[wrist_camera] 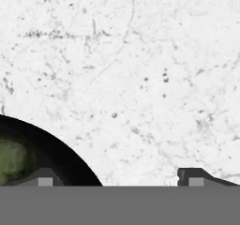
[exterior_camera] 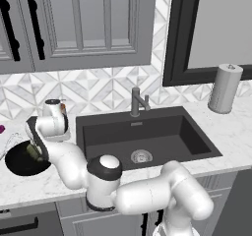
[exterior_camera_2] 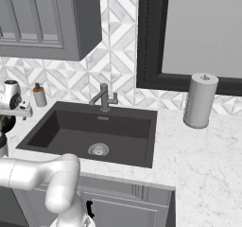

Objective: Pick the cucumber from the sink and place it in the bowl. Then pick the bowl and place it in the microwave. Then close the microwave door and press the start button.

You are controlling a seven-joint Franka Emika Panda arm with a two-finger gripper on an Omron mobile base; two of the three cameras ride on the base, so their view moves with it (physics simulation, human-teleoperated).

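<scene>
The black bowl (exterior_camera: 19,162) sits on the marble counter left of the sink (exterior_camera: 162,132). The dark green cucumber (wrist_camera: 13,161) lies inside the bowl, close to its rim. My gripper (wrist_camera: 120,181) is open and hangs low over the bowl's right rim (wrist_camera: 61,156). One fingertip (wrist_camera: 45,179) stands on the bowl side by the cucumber, and the other fingertip (wrist_camera: 194,177) is over bare counter. The bowl's rim is between the fingers. In the left base view the gripper (exterior_camera: 37,151) points down at the bowl's far right edge. The microwave and its door are out of view.
The dark basin has a round drain (exterior_camera: 141,156) and a grey tap (exterior_camera: 137,101) at its back. A paper towel roll (exterior_camera: 225,88) stands right of the sink. A soap dispenser (exterior_camera_2: 39,96) is by the backsplash. Grey cabinets (exterior_camera: 78,23) hang overhead.
</scene>
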